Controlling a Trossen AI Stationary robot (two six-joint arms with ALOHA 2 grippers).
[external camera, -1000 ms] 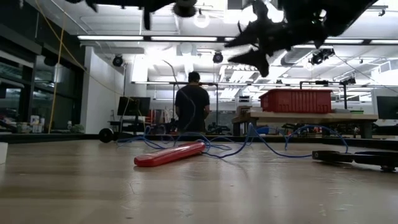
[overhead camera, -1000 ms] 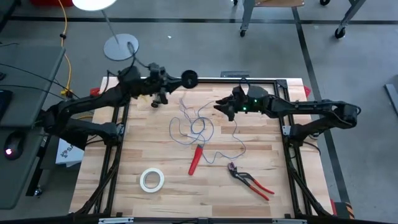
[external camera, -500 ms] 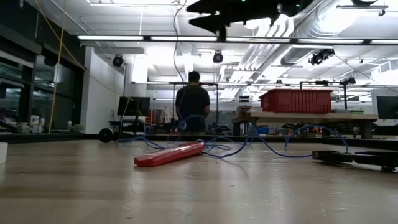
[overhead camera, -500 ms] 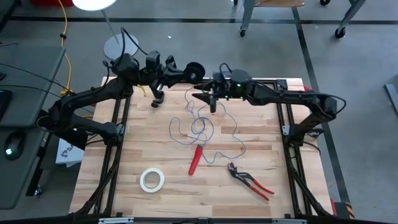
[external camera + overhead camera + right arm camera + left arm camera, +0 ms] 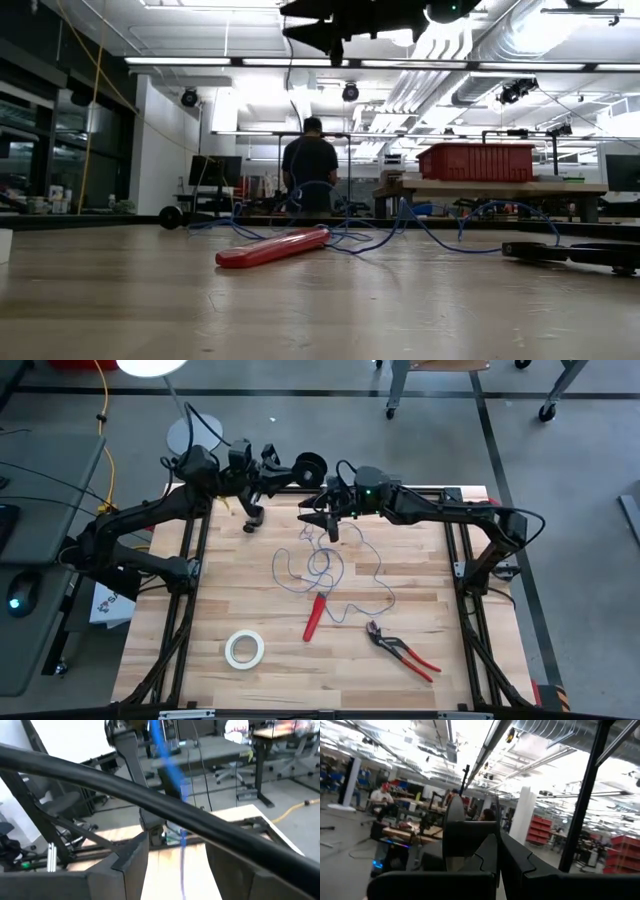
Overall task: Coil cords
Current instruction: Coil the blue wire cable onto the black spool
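Blue-violet wire point(image 5: 322, 565) lies in loose loops at the middle of the counter point(image 5: 200, 650), upper centre of the high view, with one strand trailing toward the lower right of the loops. A strand rises from the loops to the small black spool point(image 5: 310, 467), which is held off the counter near the top edge of the frame. In the low view the wire point(image 5: 420, 228) shows as blue arcs behind the red tool.

Left end effector point(image 5: 296, 470), upper centre-left of the high view: fingers closed on the spool. In the left wrist view the spool point(image 5: 454, 832) sits edge-on between the dark fingers point(image 5: 520, 865).

Right end effector point(image 5: 322, 520), just right of the spool and above the loops: fingers partly open, gripping nothing visible. In the right wrist view a blue strand point(image 5: 172, 775) runs down between the two fingers point(image 5: 131, 865).

Red-handled tool point(image 5: 315, 616) lies below the loops. Red-handled pliers point(image 5: 402, 651) at lower right. White tape roll point(image 5: 244, 649) at lower left. A person point(image 5: 309, 170) stands in the room behind, back turned.
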